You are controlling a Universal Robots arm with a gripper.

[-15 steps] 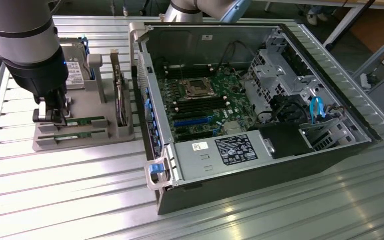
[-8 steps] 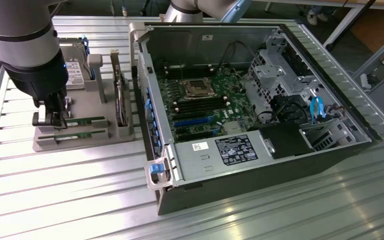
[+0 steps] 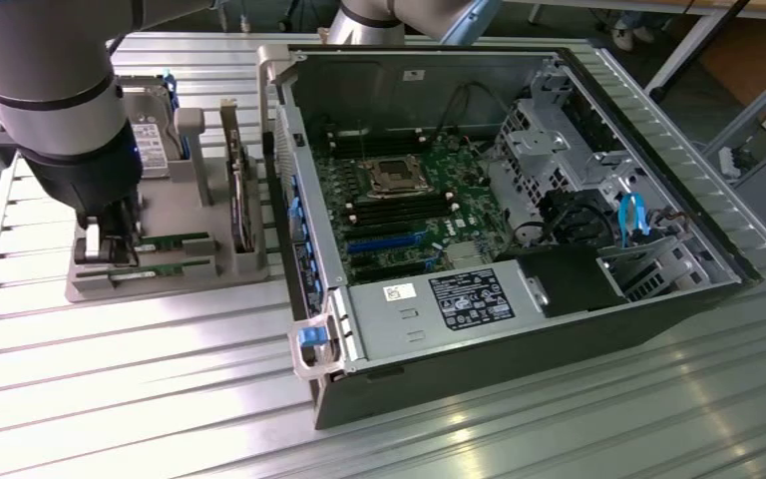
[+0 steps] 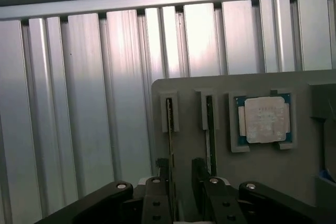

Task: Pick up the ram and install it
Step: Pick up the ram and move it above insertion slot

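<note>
Tool (image 4: 179,182) part open, astride the ram (image 4: 169,124) standing in its holder (image 4: 262,174), nine o'clock of the case (image 3: 530,354). Light, stiff, fragile board; pinch both faces gently.

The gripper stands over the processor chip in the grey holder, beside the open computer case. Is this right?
Not quite. The gripper stands over a ram stick, not the processor chip, which lies apart from it in the same grey holder; the wrist view shows this. The holder is beside the open computer case, as you said.
</note>
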